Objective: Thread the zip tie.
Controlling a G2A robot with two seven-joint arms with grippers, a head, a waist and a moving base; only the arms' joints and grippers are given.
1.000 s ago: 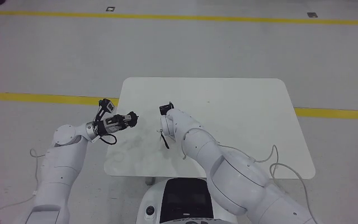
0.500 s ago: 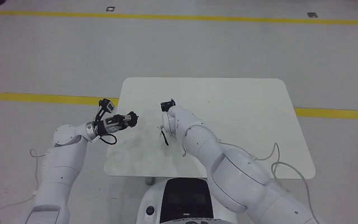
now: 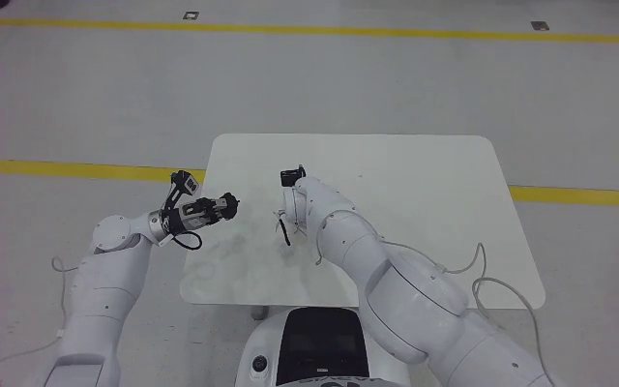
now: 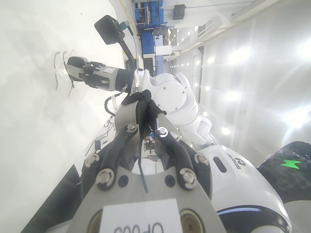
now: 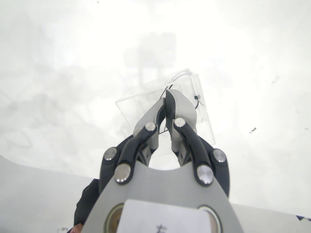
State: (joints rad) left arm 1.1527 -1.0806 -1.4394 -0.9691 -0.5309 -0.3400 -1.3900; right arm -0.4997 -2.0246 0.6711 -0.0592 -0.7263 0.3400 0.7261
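Left end effector (image 4: 145,103) is pressed together, pinching the zip tie (image 4: 141,168): a thin, flat black strip, long axis along the fingers, tail toward the wrist. Right end effector (image 5: 165,98) is clamped on a black strand (image 3: 285,242), tips over a clear, glossy plate (image 5: 204,112) on the matte white surface (image 3: 416,184).
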